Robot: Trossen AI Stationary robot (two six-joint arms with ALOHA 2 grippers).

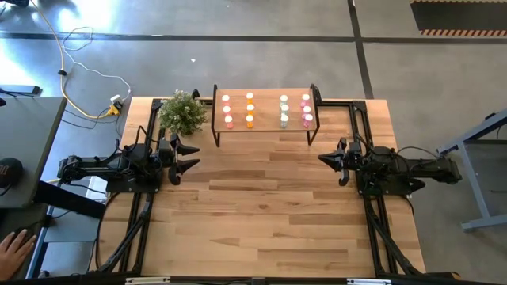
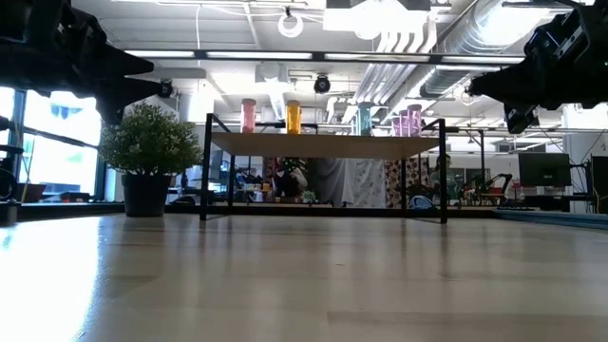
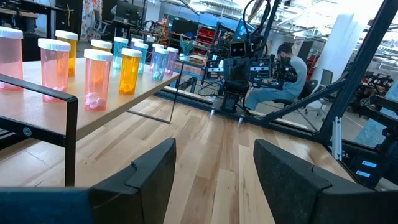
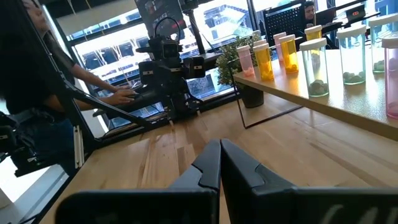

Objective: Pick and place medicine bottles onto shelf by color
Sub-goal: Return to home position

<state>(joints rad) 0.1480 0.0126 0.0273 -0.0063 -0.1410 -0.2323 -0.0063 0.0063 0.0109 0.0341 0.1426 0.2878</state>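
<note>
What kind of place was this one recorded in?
Probably a robotics lab or open workshop: exposed ceiling ducts, a person seated at a workstation among other equipment, and cables trailing over a bare concrete floor.

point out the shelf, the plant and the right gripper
shelf (image 1: 267,111): high view, bare middle of its top
plant (image 1: 183,112): high view, middle of its leaves
right gripper (image 4: 220,144): right wrist view, where its shut fingertips meet
</note>
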